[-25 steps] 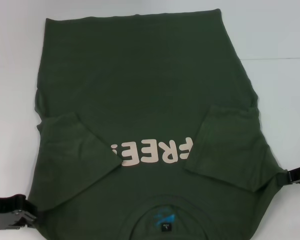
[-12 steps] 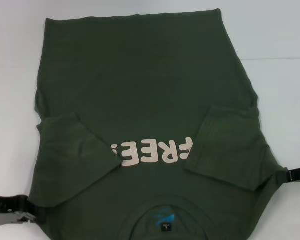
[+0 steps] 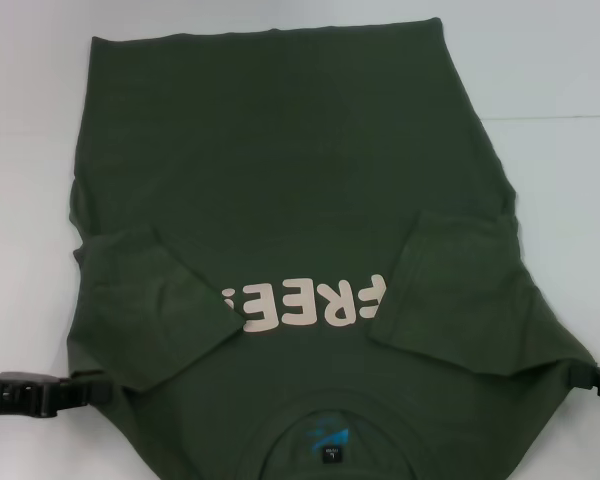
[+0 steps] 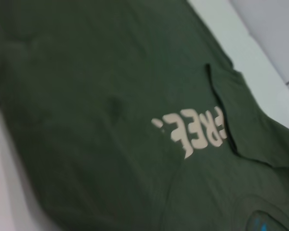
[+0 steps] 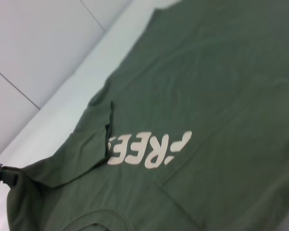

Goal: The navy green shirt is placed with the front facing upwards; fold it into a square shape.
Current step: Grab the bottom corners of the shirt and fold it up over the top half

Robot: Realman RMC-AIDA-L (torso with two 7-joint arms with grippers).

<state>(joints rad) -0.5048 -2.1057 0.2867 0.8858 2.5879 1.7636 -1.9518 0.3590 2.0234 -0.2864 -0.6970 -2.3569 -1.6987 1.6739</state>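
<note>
1. Nearest the robot, the shirt's (image 3: pixel 290 200) collar end lies face up on the white counter (image 3: pixel 560 90), with the neck label (image 3: pixel 330 440) at the near edge.
2. The left claw (image 3: pixel 80 392) sits at the shirt's near left shoulder corner and the right claw (image 3: pixel 592 375) at the near right one. Each tip meets the cloth, and each claw is nearly shut and most likely has hold of fabric.
3. A little farther out, both sleeves are already turned inward – the left sleeve (image 3: pixel 145 300) and right sleeve (image 3: pixel 460 290) flank the "FREE!" lettering (image 3: pixel 310 303), covering its ends.
4. So the sleeve step looks done; the lengthwise fold seems to be in hand. The next move likely calls for both claws to lift the shoulder corners evenly and carry them toward the far hem (image 3: pixel 270 35).
5. Bare counter lies either side and beyond the hem – room enough to travel.
</note>
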